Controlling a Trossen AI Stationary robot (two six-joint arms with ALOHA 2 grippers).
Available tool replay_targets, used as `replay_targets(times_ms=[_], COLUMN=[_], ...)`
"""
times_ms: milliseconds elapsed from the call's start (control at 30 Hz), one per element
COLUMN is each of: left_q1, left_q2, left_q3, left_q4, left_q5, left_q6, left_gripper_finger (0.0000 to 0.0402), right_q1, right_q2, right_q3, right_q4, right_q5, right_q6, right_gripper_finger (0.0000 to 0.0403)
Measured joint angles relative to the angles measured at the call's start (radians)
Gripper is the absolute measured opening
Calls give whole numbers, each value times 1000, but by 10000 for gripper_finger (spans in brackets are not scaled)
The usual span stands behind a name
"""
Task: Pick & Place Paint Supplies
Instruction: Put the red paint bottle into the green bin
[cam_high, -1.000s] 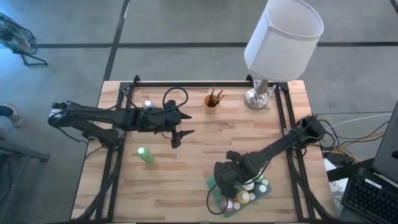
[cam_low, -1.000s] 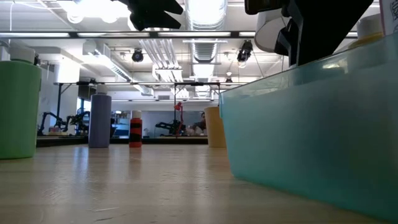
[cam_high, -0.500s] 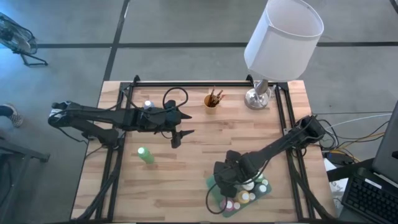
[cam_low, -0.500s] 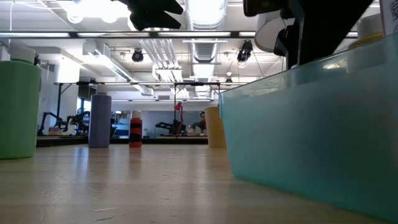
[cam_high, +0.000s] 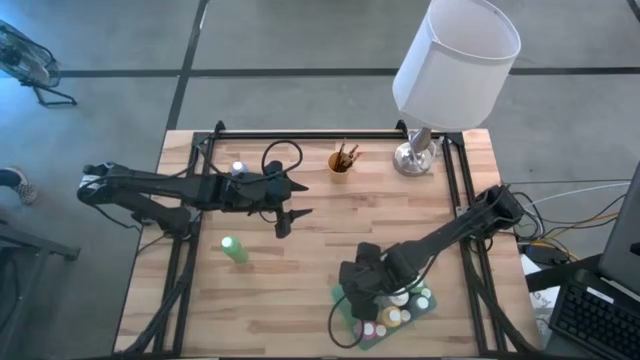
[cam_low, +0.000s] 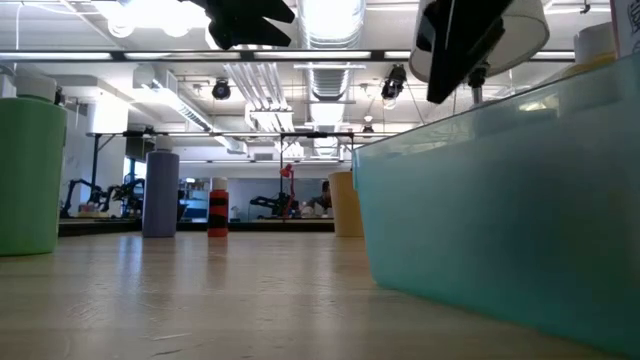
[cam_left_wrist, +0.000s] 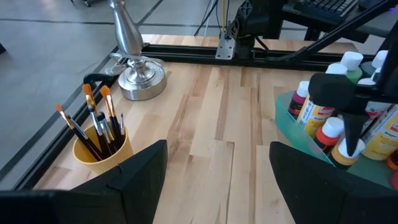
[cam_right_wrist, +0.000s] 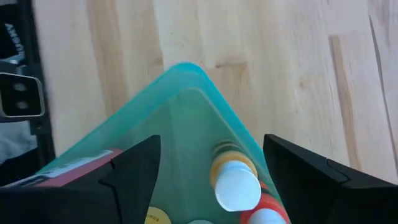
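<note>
A teal bin (cam_high: 345, 300) near the table's front edge holds several paint bottles (cam_high: 395, 315) with white and coloured caps. My right gripper (cam_high: 356, 288) hangs open just above the bin's far-left corner (cam_right_wrist: 184, 70), over a white-capped bottle (cam_right_wrist: 238, 185), touching nothing. My left gripper (cam_high: 288, 217) hovers open left of the table's middle, facing right across the table. A green bottle (cam_high: 234, 250) stands alone on the wood. A yellow cup (cam_left_wrist: 102, 149) at the back holds several brushes (cam_left_wrist: 93, 121).
The white-shaded lamp (cam_high: 455, 60) stands on its silver base (cam_left_wrist: 142, 78) at the back right. A white-capped bottle (cam_high: 238, 168) stands by the left arm. The low view shows a grey bottle (cam_low: 160, 193) and a red one (cam_low: 217, 207). Bare wood lies between bin and cup.
My right gripper has risen out of the teal bin, with its fingers now above the rim and nothing carried along. The bottles stay in the bin.
</note>
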Motion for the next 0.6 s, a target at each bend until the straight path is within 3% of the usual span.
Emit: replay_targets(times_ms=[200, 600], left_q1=[0, 0], left_q2=[0, 0], left_q3=[0, 0], left_q4=[0, 0], left_q5=[0, 0], left_q6=[-1, -3], left_gripper_finger=[287, 287], right_q1=[-5, -59], right_q2=[0, -1], right_q3=[31, 123], right_q4=[-1, 4], right_q5=[0, 4], right_q6=[-115, -343], right_gripper_finger=[279, 228])
